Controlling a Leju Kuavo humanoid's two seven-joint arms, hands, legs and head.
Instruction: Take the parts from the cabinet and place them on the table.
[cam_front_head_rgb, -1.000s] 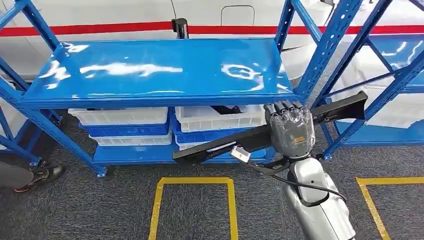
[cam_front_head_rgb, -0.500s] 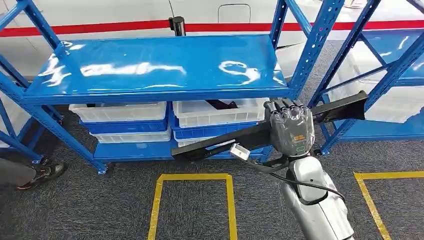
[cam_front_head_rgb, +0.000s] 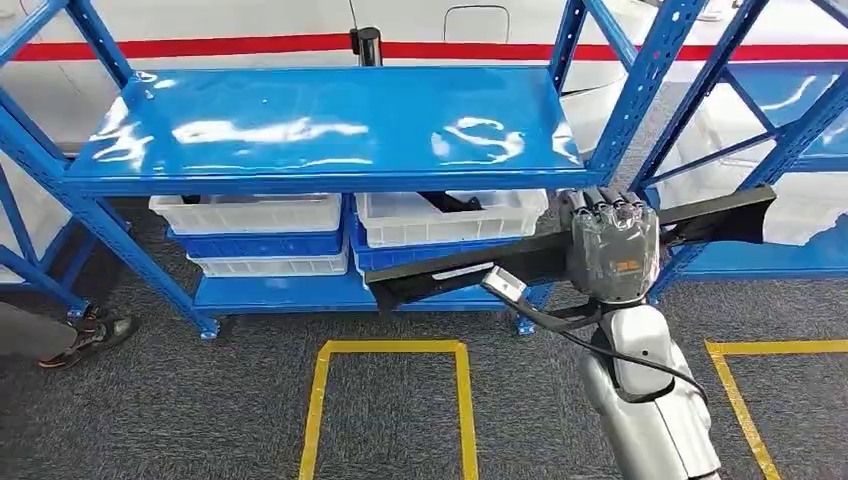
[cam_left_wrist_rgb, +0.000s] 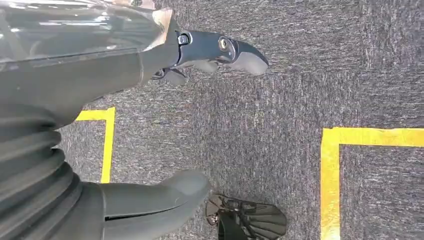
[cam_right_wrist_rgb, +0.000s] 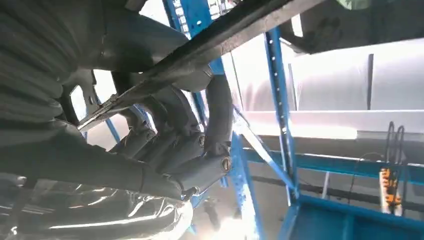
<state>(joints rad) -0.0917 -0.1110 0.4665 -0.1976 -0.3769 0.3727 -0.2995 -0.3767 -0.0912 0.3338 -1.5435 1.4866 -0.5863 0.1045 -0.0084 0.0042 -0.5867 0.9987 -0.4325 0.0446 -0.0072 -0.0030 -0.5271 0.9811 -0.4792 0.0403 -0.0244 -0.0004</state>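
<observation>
Head view showed my right hand with fingers wrapped around the long black bar-shaped part, held level and clear of the blue steel cabinet, presumably for carrying.

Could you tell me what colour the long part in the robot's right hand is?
Black long part, seen best in the head view.

Left hand hangs empty, seemingly, over carpet (yellow-taped).
</observation>
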